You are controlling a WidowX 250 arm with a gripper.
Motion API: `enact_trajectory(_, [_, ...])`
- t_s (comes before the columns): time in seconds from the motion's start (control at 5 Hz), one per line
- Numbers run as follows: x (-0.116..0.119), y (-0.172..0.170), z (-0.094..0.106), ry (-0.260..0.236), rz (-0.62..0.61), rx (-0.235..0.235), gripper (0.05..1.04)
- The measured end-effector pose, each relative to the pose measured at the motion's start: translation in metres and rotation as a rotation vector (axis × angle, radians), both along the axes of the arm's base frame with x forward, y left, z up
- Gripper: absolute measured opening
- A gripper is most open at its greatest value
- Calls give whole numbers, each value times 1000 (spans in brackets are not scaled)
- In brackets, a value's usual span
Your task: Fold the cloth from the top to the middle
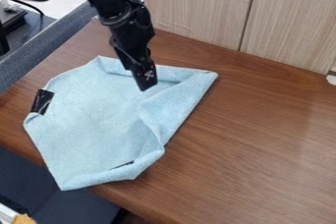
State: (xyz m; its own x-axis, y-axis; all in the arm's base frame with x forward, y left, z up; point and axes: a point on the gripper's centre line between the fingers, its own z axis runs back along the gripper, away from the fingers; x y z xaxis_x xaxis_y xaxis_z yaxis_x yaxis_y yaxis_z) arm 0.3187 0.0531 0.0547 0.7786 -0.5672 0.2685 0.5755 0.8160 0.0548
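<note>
Nearest the camera, the brown wooden table [256,188] is seen, its grain running across the lower right. Upon it, left of the middle, the light blue cloth [92,115] is spread, its lower left corner carried past the table's near edge. The right side of the cloth is turned over in a long, loose flap, ended in a point at the upper right; the bottom edge is rolled up, and a narrow strip is turned in along the top. By the left edge of the cloth a shiny black piece [42,101] is placed. Over the upper part of the cloth the black gripper [146,84] is held, pointed downward, with the arm brought in from the top edge. Whether the gripper is released, clenched or closed on cloth cannot be told, nor can contact be made out. The table is backed by pale wood-grain panels [197,7] and flanked at the upper left by a grey-blue padded border [49,46]. At the lower left, a dark blue surface [62,210] and a yellow-orange thing [23,219] are seen below the tabletop.
</note>
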Motion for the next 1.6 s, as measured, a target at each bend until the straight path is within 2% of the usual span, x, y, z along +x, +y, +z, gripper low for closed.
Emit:
enact_trajectory(0.2, [14, 21, 0, 3, -17, 149, 1000])
enact_trajectory(0.4, [33, 36, 1, -50, -78, 283, 1000])
enact_trajectory(0.6, [48, 44, -12, -61, -74, 341, 1000])
enact_trajectory(0.8, [58, 48, -27, -77, -60, 362, 1000])
enact_trajectory(1.0, [65, 47, -44, -61, -69, 342, 959])
enact_trajectory(1.2, [70, 47, -51, -57, -67, 317, 789])
enact_trajectory(1.4, [72, 46, -52, -52, -77, 308, 489])
enact_trajectory(1.6, [71, 47, -52, -51, -74, 300, 256])
